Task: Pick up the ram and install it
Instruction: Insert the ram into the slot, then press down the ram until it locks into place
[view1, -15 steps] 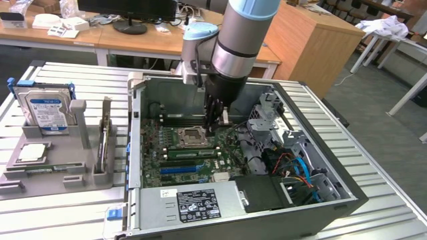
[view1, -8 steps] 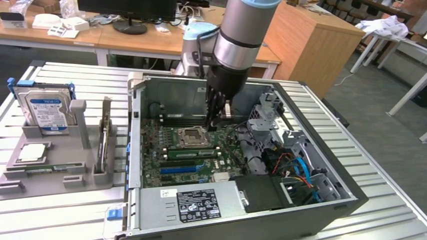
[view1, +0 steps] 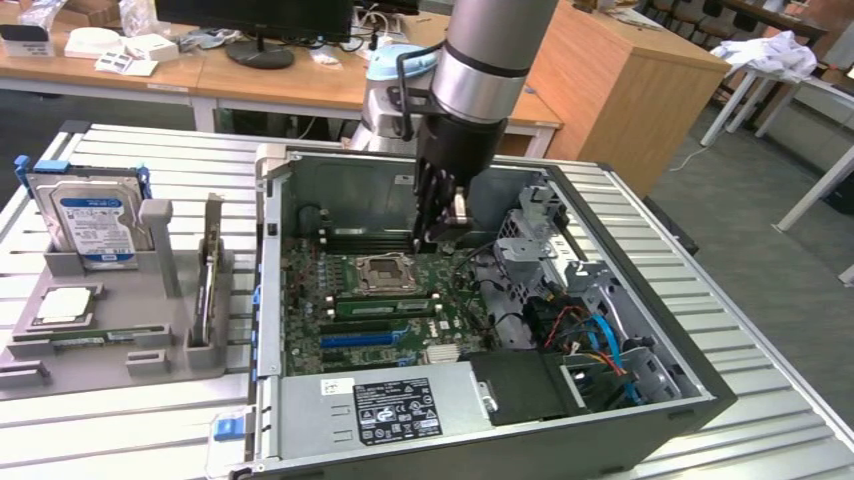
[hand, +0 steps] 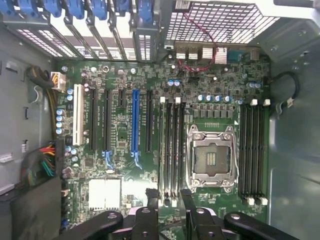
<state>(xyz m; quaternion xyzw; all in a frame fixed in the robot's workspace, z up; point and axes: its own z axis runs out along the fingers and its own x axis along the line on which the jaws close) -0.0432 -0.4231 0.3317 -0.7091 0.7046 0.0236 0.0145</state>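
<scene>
Jaws part open, gripping nothing, above the motherboard (hand: 120, 125); the ram (view1: 210, 275) stands in the tray (view1: 120, 300), well apart.

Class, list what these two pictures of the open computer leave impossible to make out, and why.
Exterior view: hard drive label, print too small.
Exterior view: ram in the grey rack, edge-on, chips hidden.
Exterior view: motherboard beneath the claw, hidden by the arm.
Wrist view: the open claw's body, cut off by the picture edge.
</scene>
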